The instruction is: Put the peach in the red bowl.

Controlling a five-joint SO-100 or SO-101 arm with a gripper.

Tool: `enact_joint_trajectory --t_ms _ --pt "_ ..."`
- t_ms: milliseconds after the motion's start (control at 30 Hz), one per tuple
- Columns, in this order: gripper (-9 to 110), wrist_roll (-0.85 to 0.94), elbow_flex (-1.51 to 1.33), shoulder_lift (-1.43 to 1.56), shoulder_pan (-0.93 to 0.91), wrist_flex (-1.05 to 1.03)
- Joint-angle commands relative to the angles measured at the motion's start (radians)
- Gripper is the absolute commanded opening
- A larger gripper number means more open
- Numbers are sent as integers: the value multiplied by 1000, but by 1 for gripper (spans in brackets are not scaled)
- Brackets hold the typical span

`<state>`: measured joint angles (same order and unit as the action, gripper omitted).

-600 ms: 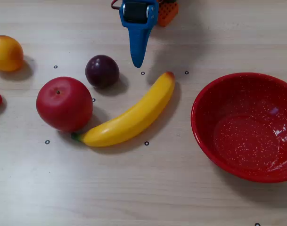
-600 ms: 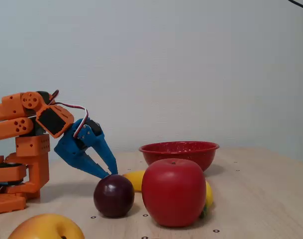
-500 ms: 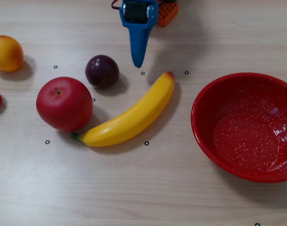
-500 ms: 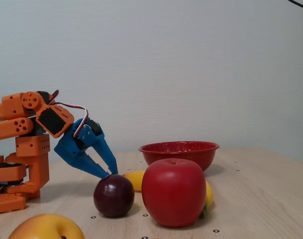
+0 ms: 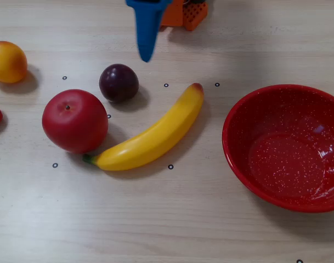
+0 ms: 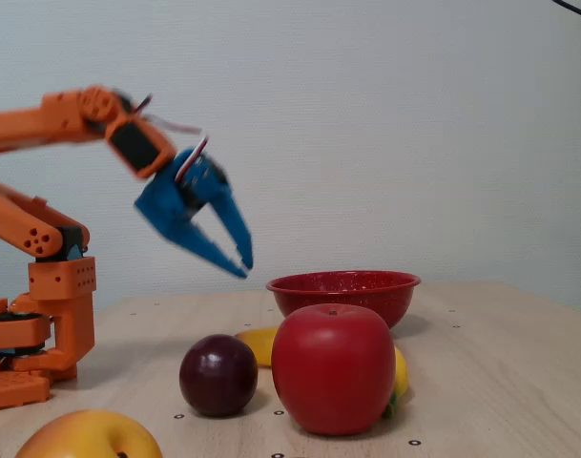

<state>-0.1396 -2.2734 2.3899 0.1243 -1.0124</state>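
The peach point(image 5: 7, 62) lay at the upper left of the overhead view, well apart from the red bowl point(image 5: 287, 147) at the right edge. The blue end effector point(image 6: 242, 266) hung in the air above the surface point(image 5: 172, 219), empty, its tips slightly spread in the fixed view.

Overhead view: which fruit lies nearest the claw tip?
The dark purple plum, just below and left of the claw; the apple, banana and peach lie farther off.
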Motion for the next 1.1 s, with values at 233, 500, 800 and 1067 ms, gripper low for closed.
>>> enact_joint_trajectory --t_ms 233,500,800,1067 --pt "0 -135 693 -405 262 -339" --pt "0 -514 1138 -759 591 -566" --pt "12 -934 1513 -1118 867 -739" --pt "41 -1261 1694 -1290 1045 -845"
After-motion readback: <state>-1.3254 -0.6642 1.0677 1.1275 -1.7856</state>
